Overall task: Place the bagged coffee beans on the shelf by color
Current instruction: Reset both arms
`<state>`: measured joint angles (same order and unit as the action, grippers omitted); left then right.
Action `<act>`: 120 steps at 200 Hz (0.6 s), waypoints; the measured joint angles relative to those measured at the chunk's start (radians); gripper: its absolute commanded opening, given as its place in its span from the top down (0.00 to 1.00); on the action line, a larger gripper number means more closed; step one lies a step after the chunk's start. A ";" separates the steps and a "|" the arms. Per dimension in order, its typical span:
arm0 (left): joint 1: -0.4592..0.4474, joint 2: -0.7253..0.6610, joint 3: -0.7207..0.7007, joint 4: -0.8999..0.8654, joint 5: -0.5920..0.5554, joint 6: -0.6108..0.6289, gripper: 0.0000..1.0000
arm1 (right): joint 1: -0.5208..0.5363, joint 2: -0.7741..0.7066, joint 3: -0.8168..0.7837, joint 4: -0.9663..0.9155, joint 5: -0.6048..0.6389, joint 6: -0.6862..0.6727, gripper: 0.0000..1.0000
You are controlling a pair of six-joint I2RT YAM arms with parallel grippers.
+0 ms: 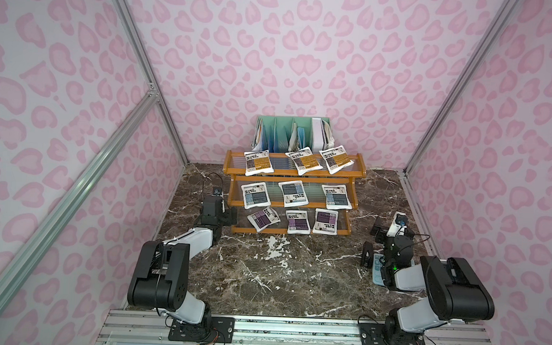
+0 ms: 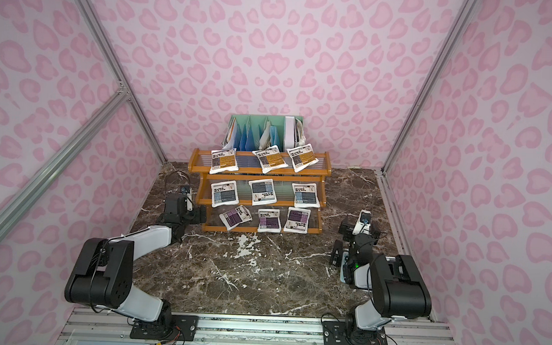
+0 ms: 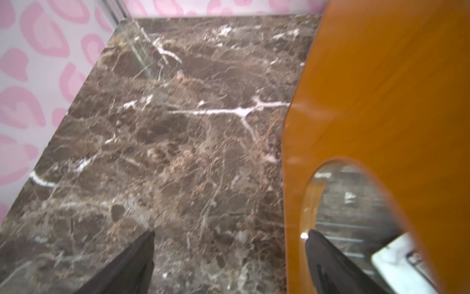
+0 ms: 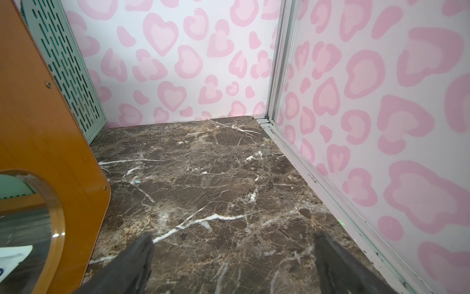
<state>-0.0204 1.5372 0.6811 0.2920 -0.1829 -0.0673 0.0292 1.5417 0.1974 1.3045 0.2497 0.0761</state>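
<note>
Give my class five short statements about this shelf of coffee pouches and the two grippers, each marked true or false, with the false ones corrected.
1. The top tier of the shelf holds three orange-yellow pouches. True.
2. The blue pouches lie on the bottom tier. False: they lie on the middle tier; the purple pouches are on the bottom tier.
3. The left gripper and the right gripper are both open and hold nothing. True.
4. Only eight pouches are on the shelf. False: there are nine, three on each tier.
5. The mint-green divider rack stands behind the shelf. True.
</note>
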 measured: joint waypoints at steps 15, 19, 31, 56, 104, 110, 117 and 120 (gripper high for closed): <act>0.013 0.003 -0.031 0.056 -0.021 -0.001 0.07 | 0.000 0.000 0.000 0.000 -0.002 -0.002 0.01; 0.013 0.003 -0.045 0.080 -0.022 -0.001 0.07 | 0.000 0.000 0.000 0.000 -0.002 -0.002 0.01; 0.009 -0.002 -0.099 0.135 -0.024 -0.002 0.02 | 0.000 0.000 0.000 0.000 -0.002 -0.002 0.01; 0.012 0.029 -0.290 0.419 -0.063 -0.008 0.01 | 0.000 0.005 -0.002 0.006 -0.002 -0.002 0.01; 0.010 0.037 -0.269 0.558 -0.110 -0.018 0.01 | 0.000 0.017 -0.009 0.027 -0.003 -0.006 0.01; 0.008 0.045 -0.285 0.559 -0.114 -0.008 0.01 | 0.000 0.016 -0.009 0.027 -0.003 -0.006 0.01; 0.006 0.047 -0.293 0.558 -0.119 -0.008 0.01 | 0.000 0.013 -0.008 0.022 -0.003 -0.006 0.01; 0.005 0.047 -0.294 0.558 -0.120 -0.007 0.01 | 0.000 0.011 -0.007 0.019 -0.003 -0.006 0.01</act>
<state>-0.0154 1.5845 0.3874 0.8505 -0.3031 -0.0746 0.0292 1.5524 0.1905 1.3231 0.2462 0.0704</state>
